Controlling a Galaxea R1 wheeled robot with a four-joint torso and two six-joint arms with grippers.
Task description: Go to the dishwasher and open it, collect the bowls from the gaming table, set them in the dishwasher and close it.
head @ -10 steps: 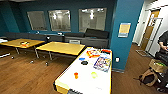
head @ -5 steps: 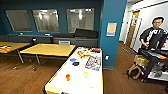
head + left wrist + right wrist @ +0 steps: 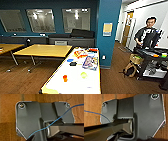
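Lounge with dark teal walls, framed panels along the back wall, wood-plank floor (image 3: pixel 22 80). Long white-topped gaming table (image 3: pixel 75 86) runs from 6 o'clock up toward centre. Yellowish wood-topped table (image 3: pixel 45 50) at 10 o'clock, a second one clipped at 9 o'clock. Dark sofa (image 3: pixel 72 40) against the back wall at 12. Person (image 3: pixel 147 31) with a control rig stands at 2 o'clock beside a black cart (image 3: pixel 152 58).

Bowls, counted: two. Blue bowl (image 3: pixel 70 60) just left of mid-table; yellow-green bowl (image 3: pixel 83 74) nearer the camera, right of the table's centreline. Well apart. One small orange cup (image 3: pixel 65 78) at about 9 o'clock from the green bowl, not a target. One small dark item (image 3: pixel 73 64) just beside the blue bowl. Colourful boxes (image 3: pixel 90 62) cluster toward the far end; exact count unclear.

Step in hand, as judged: turning to the right. When collecting the bowls, best to square up on the short end and stop close enough that the green bowl is reachable, keeping clear of the orange cup.

Both wrist views look down on plank floor; finger state of either gripper cannot be told.

Dishwasher lies outside this field of sight.
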